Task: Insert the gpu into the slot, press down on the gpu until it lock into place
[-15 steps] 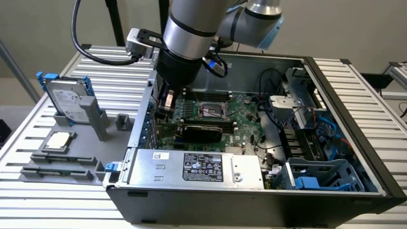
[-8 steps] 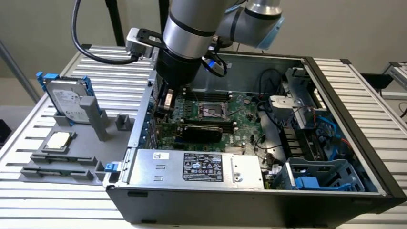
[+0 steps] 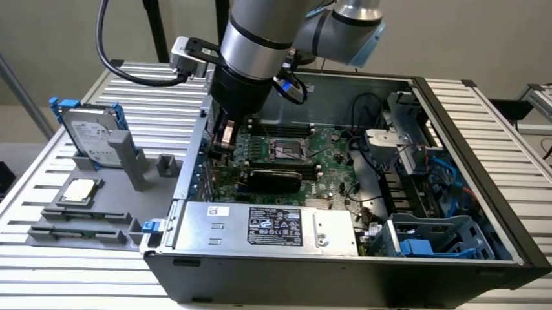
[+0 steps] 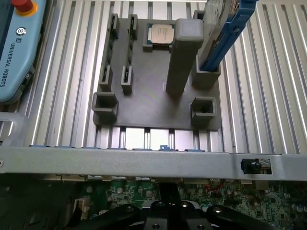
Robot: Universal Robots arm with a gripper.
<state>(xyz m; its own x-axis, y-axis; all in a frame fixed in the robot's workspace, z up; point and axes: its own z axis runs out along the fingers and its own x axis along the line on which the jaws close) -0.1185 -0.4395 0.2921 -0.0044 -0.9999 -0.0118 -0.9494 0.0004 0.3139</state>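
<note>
The gpu [image 3: 269, 175] stands upright on the motherboard [image 3: 332, 152], just behind the power supply [image 3: 267, 226]. Gripper [image 3: 226, 139] hangs over the board's edge on the exterior view's left; it's shut on nothing.

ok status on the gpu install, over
Gripper down inside the case at the motherboard's edge, jaws shut on nothing. Gpu standing upright on the motherboard, next to the power supply. Nothing blocking it.

Matt grey plastic fixture plate [image 4: 158, 103]
</note>
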